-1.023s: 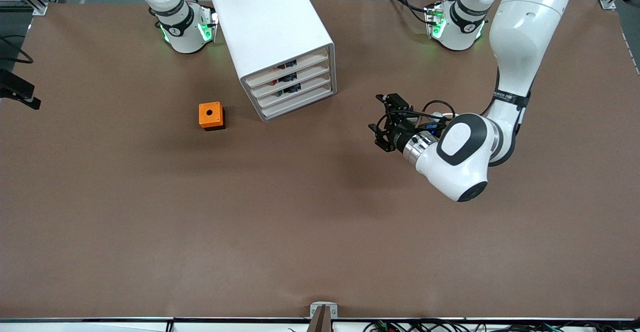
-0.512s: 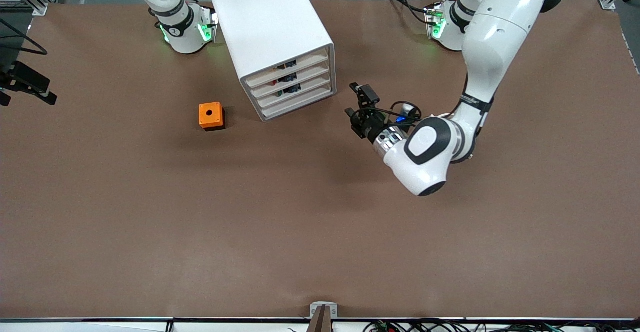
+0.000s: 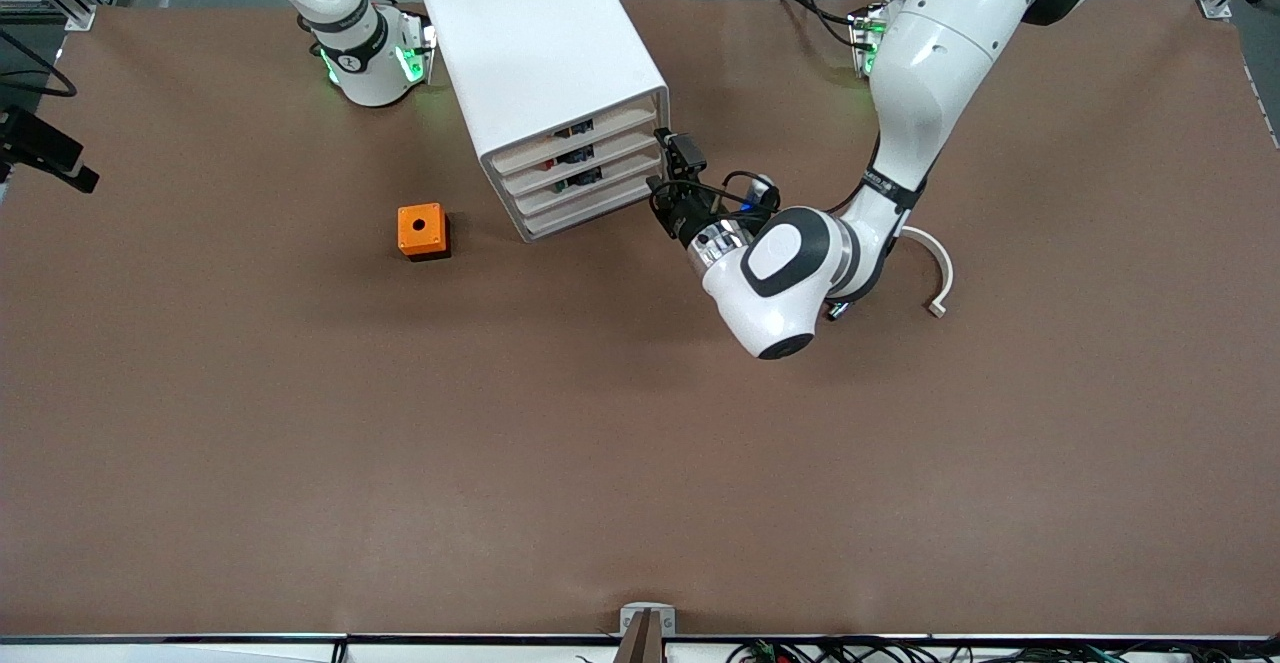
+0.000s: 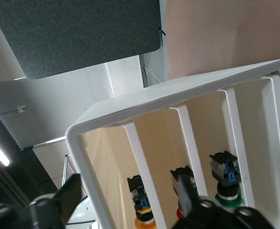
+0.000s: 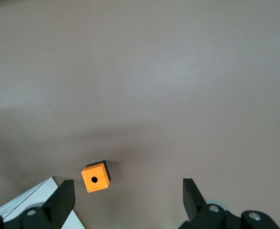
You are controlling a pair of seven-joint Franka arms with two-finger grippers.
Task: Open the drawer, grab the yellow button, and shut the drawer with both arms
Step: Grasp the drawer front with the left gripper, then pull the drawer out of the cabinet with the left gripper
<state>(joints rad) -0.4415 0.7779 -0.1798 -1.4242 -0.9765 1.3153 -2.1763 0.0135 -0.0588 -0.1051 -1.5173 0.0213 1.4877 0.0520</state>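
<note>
Left hand [image 3: 668, 175], fingers spread, at the drawer [image 3: 575, 136] front (light, stiff plastic, likely slides easily): grip its front lip; right hand [image 5: 125, 202] spread, waiting.

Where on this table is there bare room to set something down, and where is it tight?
The brown table is bare nearer the camera than the orange box and cabinet, and between that box and the right arm's end. It is crowded in front of the drawers, where the open left gripper sits. The open right gripper hangs high over the box.
</note>
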